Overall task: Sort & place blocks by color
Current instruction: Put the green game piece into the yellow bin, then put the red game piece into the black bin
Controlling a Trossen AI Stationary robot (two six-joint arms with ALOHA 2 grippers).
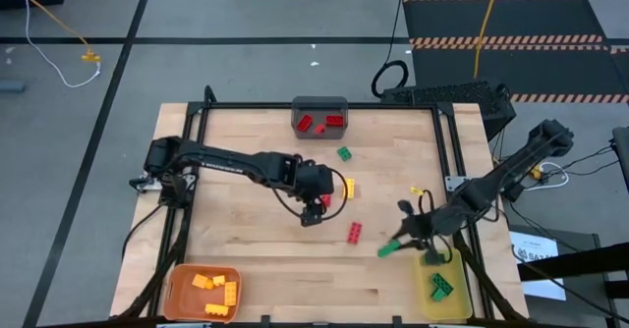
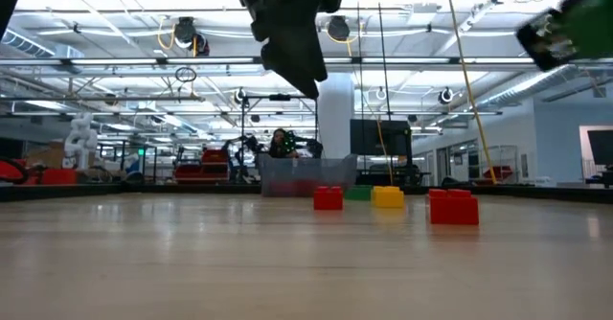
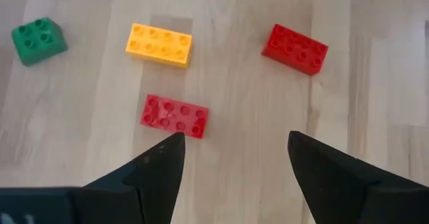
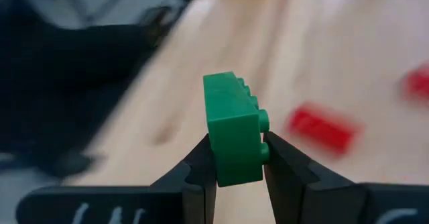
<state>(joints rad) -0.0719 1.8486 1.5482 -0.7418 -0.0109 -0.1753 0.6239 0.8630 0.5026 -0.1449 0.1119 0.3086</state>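
Note:
Four loose blocks rest flat on the wooden table: a red block (image 1: 325, 200) (image 3: 174, 115), a yellow block (image 1: 349, 188) (image 3: 159, 44), a small green block (image 1: 345, 153) (image 3: 38, 40) and a second red block (image 1: 354, 232) (image 3: 295, 47). My left gripper (image 1: 313, 213) (image 3: 234, 147) hovers open above the table. The first red block lies just beyond one fingertip. My right gripper (image 1: 403, 238) (image 4: 234, 163) is shut on a green block (image 1: 390, 246) (image 4: 231, 127), in the air near the yellow bin. My right gripper pinches the green block between its two fingers, one pad on the smooth underside (image 4: 213, 150) and the other on the studded face (image 4: 263, 147). The block stands on edge, lifted clear of the table (image 2: 575, 23).
A gray bin (image 1: 320, 104) at the far edge holds red blocks. An orange bin (image 1: 177, 287) at the near left corner holds yellow blocks. The yellow bin (image 1: 462, 289) at the near right corner holds green blocks. Bare wood lies between the loose blocks and the near edge.

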